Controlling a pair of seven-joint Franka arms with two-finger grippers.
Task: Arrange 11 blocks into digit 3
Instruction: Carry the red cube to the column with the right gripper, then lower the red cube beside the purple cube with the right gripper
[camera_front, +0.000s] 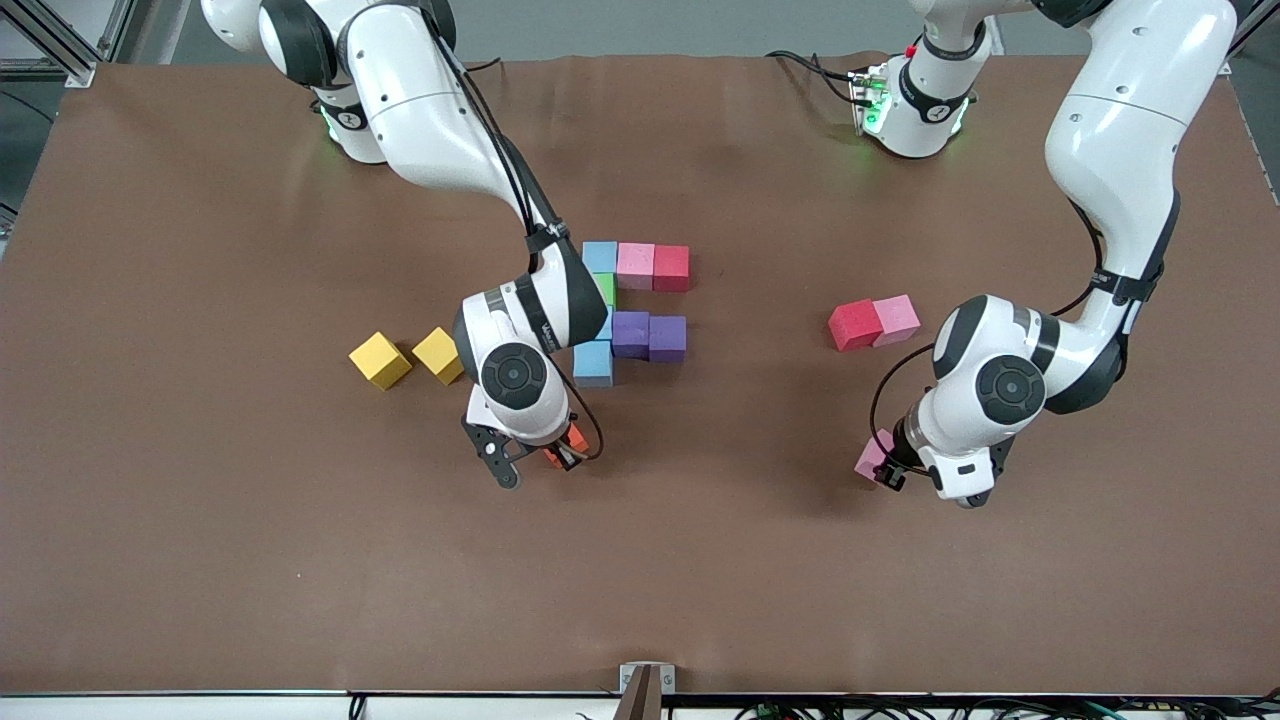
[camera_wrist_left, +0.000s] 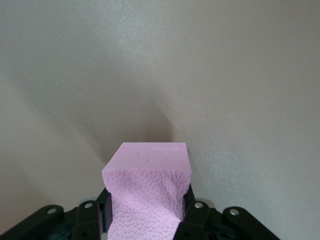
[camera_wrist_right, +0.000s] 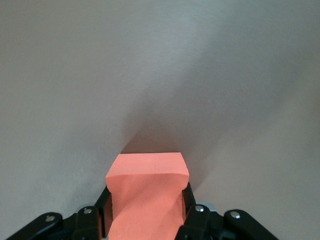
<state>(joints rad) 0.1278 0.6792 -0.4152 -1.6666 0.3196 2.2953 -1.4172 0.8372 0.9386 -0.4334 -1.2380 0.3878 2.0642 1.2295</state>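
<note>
My right gripper (camera_front: 558, 456) (camera_wrist_right: 146, 201) is shut on the orange block (camera_front: 573, 440) (camera_wrist_right: 147, 172), low over bare table nearer the front camera than the partial figure. That figure is made of touching cubes. Its top row is light blue (camera_front: 600, 256), pink (camera_front: 636, 265) and red (camera_front: 671, 267). Below it come green (camera_front: 606, 289), two purple cubes (camera_front: 631, 333) (camera_front: 667, 338) and another light blue (camera_front: 594, 362). My left gripper (camera_front: 885, 466) (camera_wrist_left: 146, 201) is shut on a pink block (camera_front: 871, 456) (camera_wrist_left: 148, 169) toward the left arm's end. A loose red block (camera_front: 854, 325) and pink block (camera_front: 896, 319) touch each other there.
Two yellow cubes (camera_front: 380, 360) (camera_front: 438, 355) sit side by side toward the right arm's end, close to the right arm's wrist. The brown table mat (camera_front: 700, 560) is bare toward the front camera.
</note>
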